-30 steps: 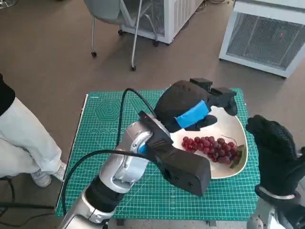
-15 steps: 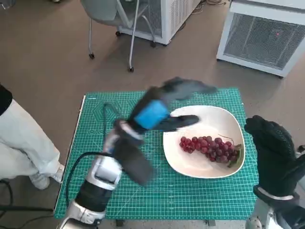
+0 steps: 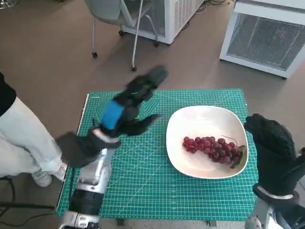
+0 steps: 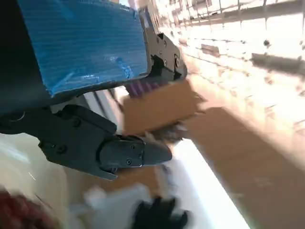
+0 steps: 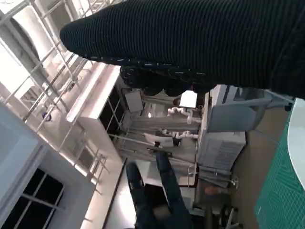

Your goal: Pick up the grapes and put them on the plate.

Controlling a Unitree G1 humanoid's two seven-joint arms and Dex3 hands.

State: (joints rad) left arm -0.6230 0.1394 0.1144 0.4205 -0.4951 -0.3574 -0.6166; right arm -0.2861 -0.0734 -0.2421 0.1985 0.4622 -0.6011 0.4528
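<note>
Head view, item by item. Left hand (image 3: 125,112): black, blue tape on its back, raised above the green cutting mat (image 3: 157,191) on the side away from the plate; fingers spread apart, nothing in them; motion-blurred. Left wrist view confirms the fingers (image 4: 128,152) stand apart from the taped back with nothing between them; the background there is smeared and unreadable. Right hand (image 3: 274,152): black knitted glove, held upright just beside the plate's outer edge, holding nothing; fingers loosely curled, and how far they are closed cannot be told. Right wrist view shows only the glove as a dark band, with the left hand small and raised in the distance.

Grapes (image 3: 212,148): red bunch lying on the white plate (image 3: 200,119), toward the side nearer the right hand, stem end pointing to that hand. Plate: sits on the mat's right half.

Surroundings: a person's pale trouser leg (image 3: 24,143) at the left; a chair (image 3: 114,19) and white cabinets (image 3: 267,33) on the brown floor beyond the table.
</note>
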